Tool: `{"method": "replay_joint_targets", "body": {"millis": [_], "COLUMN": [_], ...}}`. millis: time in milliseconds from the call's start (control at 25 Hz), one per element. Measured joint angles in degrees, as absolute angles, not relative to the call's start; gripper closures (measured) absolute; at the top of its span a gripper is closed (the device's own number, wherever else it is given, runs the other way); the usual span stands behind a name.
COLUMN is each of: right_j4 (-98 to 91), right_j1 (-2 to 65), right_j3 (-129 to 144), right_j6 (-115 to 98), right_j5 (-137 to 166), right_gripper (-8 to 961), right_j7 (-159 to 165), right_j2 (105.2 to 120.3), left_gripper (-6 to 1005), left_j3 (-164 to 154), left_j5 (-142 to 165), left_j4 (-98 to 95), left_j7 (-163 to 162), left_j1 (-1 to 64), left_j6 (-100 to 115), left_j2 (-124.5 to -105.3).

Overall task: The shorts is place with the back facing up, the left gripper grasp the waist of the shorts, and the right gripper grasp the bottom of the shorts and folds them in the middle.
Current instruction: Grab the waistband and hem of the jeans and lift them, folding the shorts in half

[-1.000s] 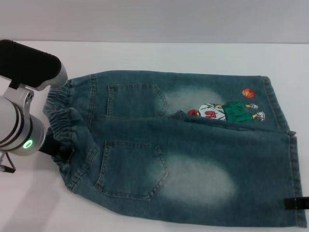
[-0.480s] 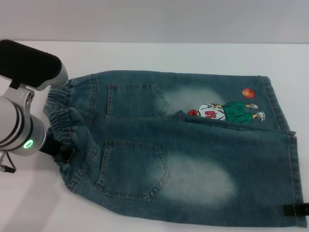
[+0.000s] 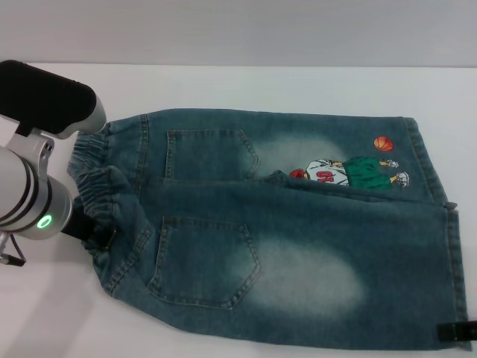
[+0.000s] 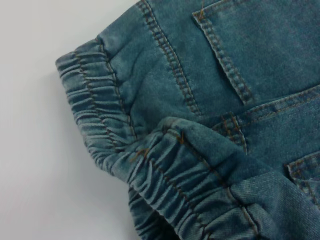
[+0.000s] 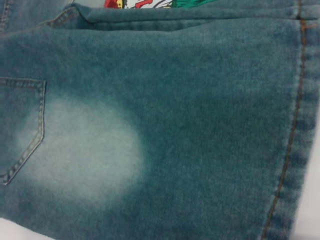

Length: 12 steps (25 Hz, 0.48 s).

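Observation:
The denim shorts (image 3: 283, 224) lie flat on the white table, back up, with both back pockets showing. The waist of the shorts (image 3: 93, 183) is at the left and the bottom of the shorts (image 3: 455, 261) at the right, by the cartoon patch (image 3: 350, 171). My left gripper (image 3: 95, 235) is at the near part of the waistband, with the ruffled band bunched up around it. The left wrist view shows that raised waist fold (image 4: 190, 165). My right gripper (image 3: 456, 333) shows only as a black tip at the near leg's hem corner. The right wrist view shows that leg's hem (image 5: 295, 125).
The white table (image 3: 246, 86) runs behind and to the left of the shorts. My left arm's white and silver body with its green light (image 3: 30, 194) stands over the table's left edge. The near leg overlaps the far leg along the middle.
The right gripper's black tip has slid nearer along the near leg's hem, toward the picture's lower edge. The left gripper and the shorts have not moved.

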State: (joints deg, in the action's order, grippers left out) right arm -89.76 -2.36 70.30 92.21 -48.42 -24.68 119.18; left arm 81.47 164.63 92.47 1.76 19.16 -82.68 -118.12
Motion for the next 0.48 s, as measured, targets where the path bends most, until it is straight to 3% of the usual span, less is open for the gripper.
{"method": "replay_joint_targets", "body": {"millis": [480], "right_j4": [-90.8], "right_j1": [-2.6], "right_j3": [69.6], "right_j6": [92.7], "right_j5": [-48.3], "right_gripper": [372], "right_j7": [-24.0], "right_j2": [119.09], "left_gripper": [815], "left_j3": [81.5], "left_j5": [164.6], "left_j4": [92.5], "left_j7": [1.8], "left_j1": [19.5], "left_j6": [-82.8], "left_j2": [-118.12]}}
